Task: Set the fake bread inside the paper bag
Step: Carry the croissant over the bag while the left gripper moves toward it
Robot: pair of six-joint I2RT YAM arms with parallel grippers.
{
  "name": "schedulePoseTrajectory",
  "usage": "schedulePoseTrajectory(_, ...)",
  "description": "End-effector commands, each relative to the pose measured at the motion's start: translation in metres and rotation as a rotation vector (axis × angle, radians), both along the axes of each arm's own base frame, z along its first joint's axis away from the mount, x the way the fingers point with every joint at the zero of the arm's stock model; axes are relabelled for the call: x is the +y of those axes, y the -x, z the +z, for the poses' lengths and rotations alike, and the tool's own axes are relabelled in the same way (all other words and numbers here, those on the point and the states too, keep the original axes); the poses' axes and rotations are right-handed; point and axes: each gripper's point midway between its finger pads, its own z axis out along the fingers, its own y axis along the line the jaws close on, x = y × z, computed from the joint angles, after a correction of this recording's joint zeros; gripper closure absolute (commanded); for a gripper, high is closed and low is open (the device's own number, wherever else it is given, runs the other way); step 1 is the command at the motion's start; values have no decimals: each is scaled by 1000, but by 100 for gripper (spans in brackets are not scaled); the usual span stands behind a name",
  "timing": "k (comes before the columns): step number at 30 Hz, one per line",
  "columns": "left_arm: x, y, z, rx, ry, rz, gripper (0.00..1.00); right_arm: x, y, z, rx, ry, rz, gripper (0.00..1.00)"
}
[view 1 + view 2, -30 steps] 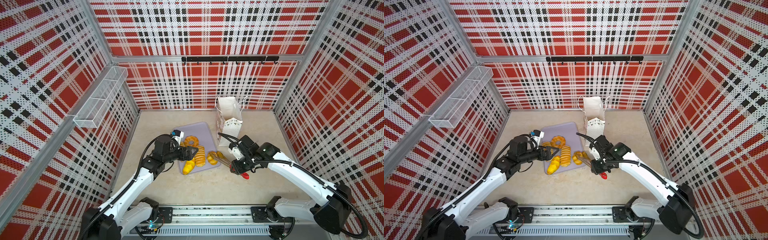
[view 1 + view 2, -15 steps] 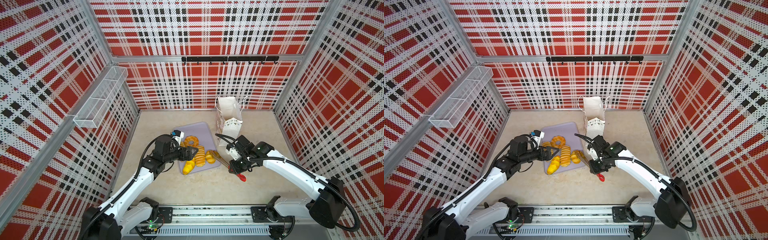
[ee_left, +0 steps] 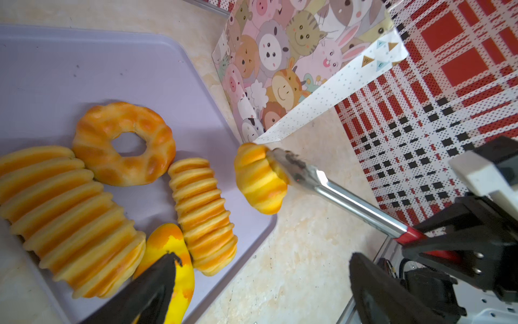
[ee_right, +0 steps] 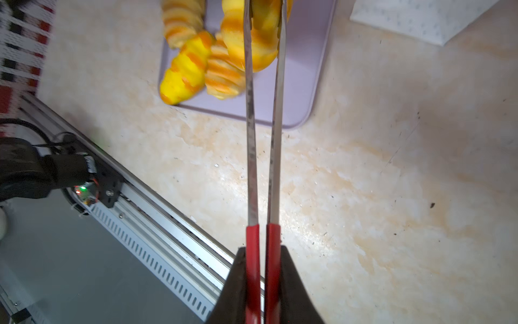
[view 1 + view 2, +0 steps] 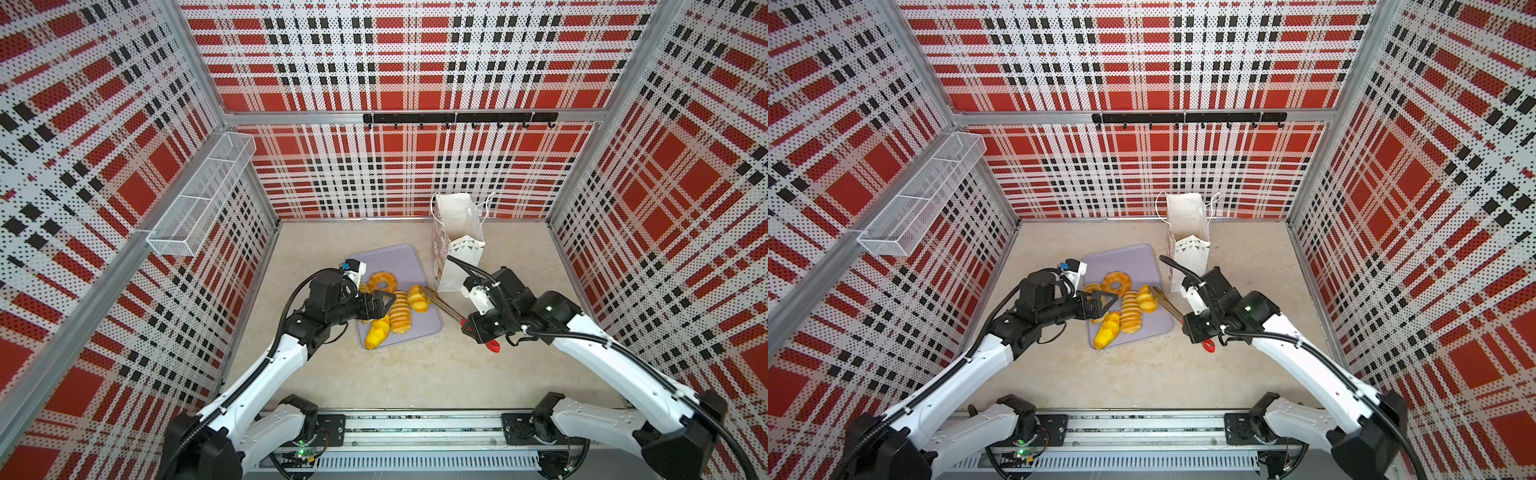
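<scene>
Small ribbed golden-orange toy bun (image 3: 259, 179) pinched in red-handled metal tongs (image 3: 350, 204), centre of the left wrist view, at the flat lavender tray (image 3: 84, 70) edge.
We judge it light, squashy and slick-skinned, so nip it gently across the ridged middle. We see the right gripper (image 4: 262, 249) clamped on the tong handles and the left gripper (image 3: 263, 256) spread wide, empty. The white paper bag with cartoon-animal side (image 3: 274, 70) stands just beside, towards upper right.

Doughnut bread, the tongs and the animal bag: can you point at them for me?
ring doughnut (image 3: 123, 172): left wrist view, on the golden dough beside its hole.
tongs (image 3: 350, 202): left wrist view, on the shiny metal arm.
paper bag (image 3: 274, 64): left wrist view, on its animal-print side.
</scene>
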Motion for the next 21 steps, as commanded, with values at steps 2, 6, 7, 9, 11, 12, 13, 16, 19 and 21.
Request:
schedulePoseTrajectory(2, -3, 1, 70, -190, 144, 14, 1, 7, -12, 85, -251, -208, -14, 82)
schedulePoseTrajectory(6, -4, 6, 108, -311, 238, 8, 1, -1, -13, 133, -419, -284, -28, 82)
schedulePoseTrajectory(7, -5, 7, 115, -333, 260, 6, 1, -4, -15, 141, -459, -296, -42, 82)
schedulePoseTrajectory(9, -9, 8, 127, -371, 301, 1, 1, -12, -20, 153, -541, -294, -79, 83)
schedulePoseTrajectory(11, -14, 7, 135, -399, 318, -10, 1, -22, -29, 158, -600, -273, -133, 83)
schedulePoseTrajectory(12, -17, 5, 139, -410, 318, -11, 1, -25, -33, 161, -637, -273, -161, 83)
schedulePoseTrajectory(13, -20, 4, 142, -419, 316, -9, 1, -27, -37, 163, -665, -277, -182, 83)
schedulePoseTrajectory(16, -32, -1, 150, -447, 297, -12, 1, -33, -49, 178, -762, -325, -256, 84)
schedulePoseTrajectory(19, -45, -2, 155, -473, 288, -35, 1, -41, -64, 180, -802, -287, -332, 83)
schedulePoseTrajectory(21, -52, -5, 157, -483, 293, -50, 1, -45, -77, 178, -821, -244, -380, 83)
